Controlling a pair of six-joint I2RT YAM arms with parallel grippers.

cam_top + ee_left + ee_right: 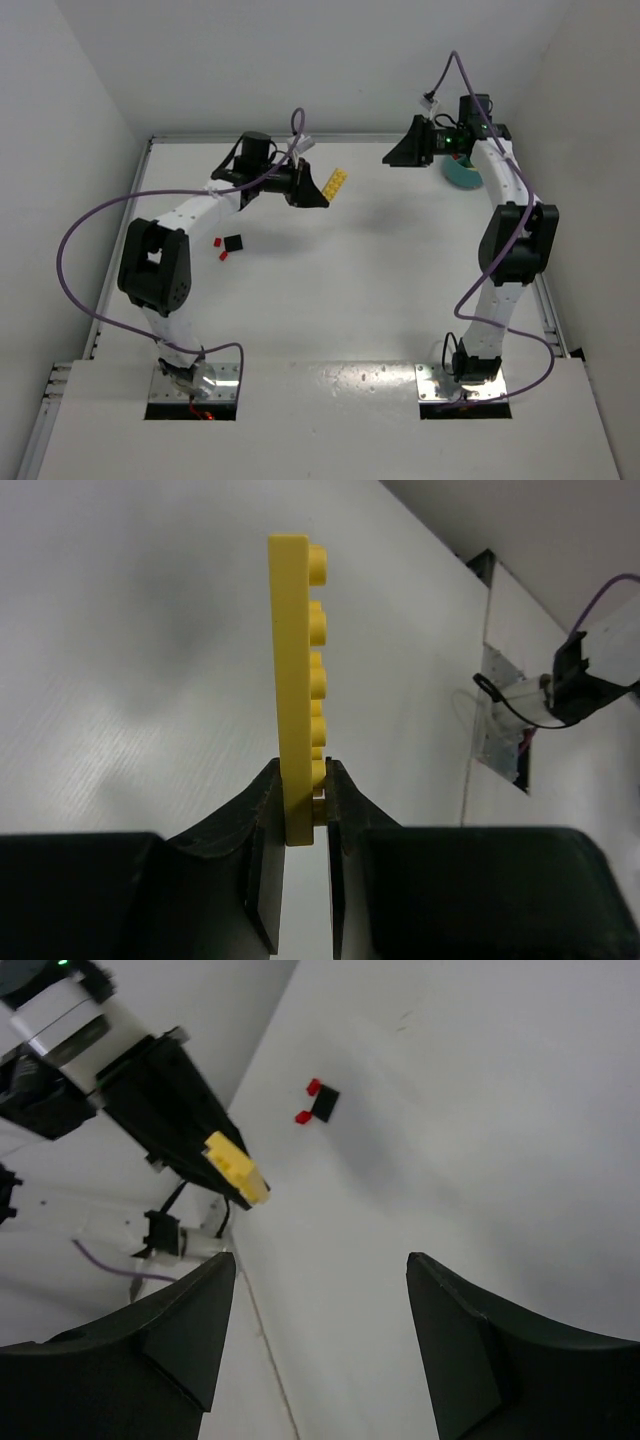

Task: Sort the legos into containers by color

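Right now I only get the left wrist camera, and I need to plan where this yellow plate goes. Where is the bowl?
Observer: The teal bowl sits at the far right of the table, partly hidden under the right arm.
Operator: Could the right gripper take the yellow plate?
Observer: The right gripper is open, with nothing between its jaws.
Operator: Any bricks left out?
Observer: A black brick and two red bricks lie close together on the table beside the left arm.

top: overhead, far | wrists: close, oblique | shared: yellow lego [336,182]
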